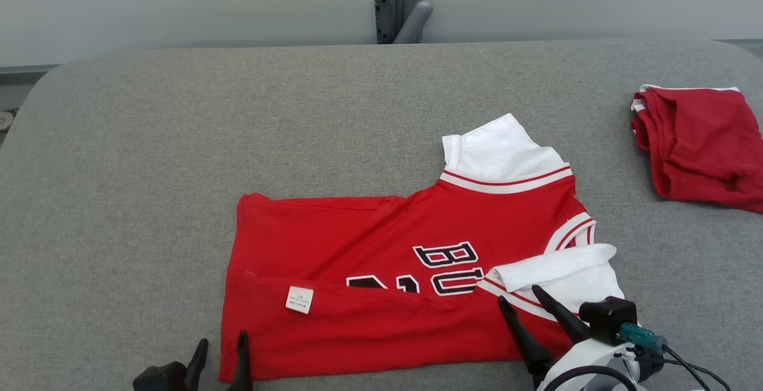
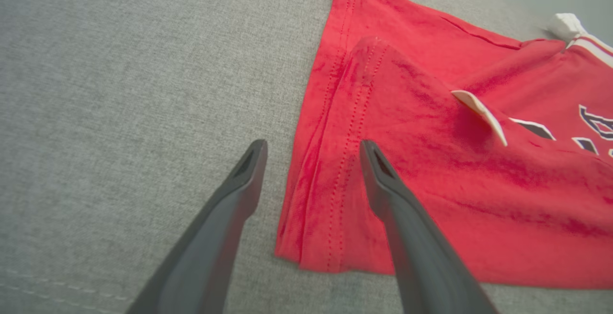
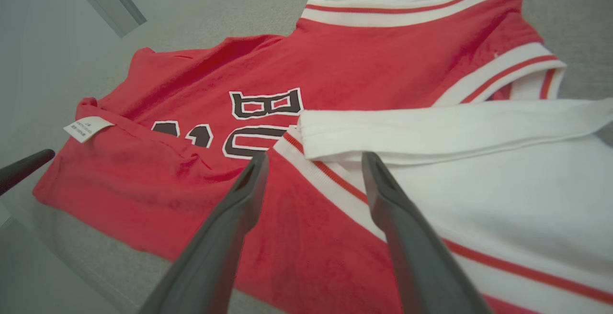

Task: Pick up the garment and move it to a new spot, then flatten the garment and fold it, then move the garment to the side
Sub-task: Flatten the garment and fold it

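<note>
- Garment (image 1: 387, 242), red with white sleeves, lies mid-bench on the grey bench (image 1: 149, 170), toward the near edge. It is mostly flat.
- The near long edge is turned up over the body as a flap (image 1: 357, 319), with the label (image 1: 299, 299) facing up. I read this as mid-fold, first long fold laid.
- Left pincer (image 1: 222, 340) has its fingers apart and holds nothing. It straddles the near-left corner, one finger over bench and one over the hem (image 2: 335, 113).
- Right pincer (image 1: 517, 294) is also spread and empty. It sits above the near sleeve (image 1: 560, 269), where white cloth laps over red.
- Likely next move is to grip the cloth by the near sleeve with the right pincer, then the near-left corner with the left.
- Doing it well:
  - Pinch the top layer only, or the laid flap will peel back.
  - Take both ends of the edge at the same height, lift low and lay it parallel to the flap.
  - Tuck the near sleeve square first, since it sticks out past the body line.
  - Smooth the wrinkles by the left hem before stacking more layers.
- Second red garment (image 1: 703, 146) sits far right, well apart. Keep sweeps clear of it.
</note>
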Controlling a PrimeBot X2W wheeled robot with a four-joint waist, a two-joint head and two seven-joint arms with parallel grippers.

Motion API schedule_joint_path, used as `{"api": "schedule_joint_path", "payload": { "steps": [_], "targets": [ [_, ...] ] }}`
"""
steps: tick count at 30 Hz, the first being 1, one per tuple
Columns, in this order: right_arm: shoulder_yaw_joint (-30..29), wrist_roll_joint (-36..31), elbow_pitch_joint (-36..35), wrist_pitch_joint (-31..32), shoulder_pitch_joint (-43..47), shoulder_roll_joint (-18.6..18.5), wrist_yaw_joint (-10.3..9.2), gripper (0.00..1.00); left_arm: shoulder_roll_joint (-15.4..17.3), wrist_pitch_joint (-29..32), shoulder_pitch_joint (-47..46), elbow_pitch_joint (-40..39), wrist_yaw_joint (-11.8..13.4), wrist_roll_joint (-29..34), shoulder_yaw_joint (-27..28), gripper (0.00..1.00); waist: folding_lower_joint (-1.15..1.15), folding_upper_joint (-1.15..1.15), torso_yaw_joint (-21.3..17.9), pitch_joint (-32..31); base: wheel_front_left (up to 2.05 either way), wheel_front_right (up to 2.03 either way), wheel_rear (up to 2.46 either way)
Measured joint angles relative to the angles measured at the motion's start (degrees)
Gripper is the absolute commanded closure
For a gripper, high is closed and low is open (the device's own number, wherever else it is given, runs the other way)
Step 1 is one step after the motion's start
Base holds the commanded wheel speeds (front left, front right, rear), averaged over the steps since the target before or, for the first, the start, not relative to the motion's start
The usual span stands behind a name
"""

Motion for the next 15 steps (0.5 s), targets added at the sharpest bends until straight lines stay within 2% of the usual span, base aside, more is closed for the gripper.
{"api": "schedule_joint_path", "payload": {
  "steps": [3, 4, 6, 15],
  "targets": [
    [0.27, -0.20, 0.07, 0.00, -0.60, 0.19, 0.00, 0.12, 0.01, 0.00, -0.16, 0.01, 0.01, -0.11, -0.18, 0.00, 0.00, 0.00, 0.23, 0.47, 0.00, 0.00, 0.00],
    [0.32, -0.21, 0.08, 0.00, -0.63, 0.22, 0.01, 0.23, 0.01, 0.00, -0.20, 0.01, 0.02, -0.13, -0.22, 0.00, 0.00, 0.00, 0.29, 0.62, 0.00, 0.00, 0.00],
    [0.41, -0.27, 0.26, 0.00, -0.75, 0.25, 0.00, 0.33, 0.01, 0.00, -0.42, 0.01, 0.09, -0.30, -0.35, 0.00, 0.00, 0.00, 0.38, 0.90, 0.00, 0.00, 0.00],
    [1.09, -0.36, 1.22, 0.00, -2.20, 0.60, 0.00, 0.47, 0.00, 0.00, -1.17, 0.12, 0.20, -0.88, -1.08, 0.00, 0.00, 0.00, 0.68, 1.93, 0.00, 0.00, 0.00]
  ]
}}
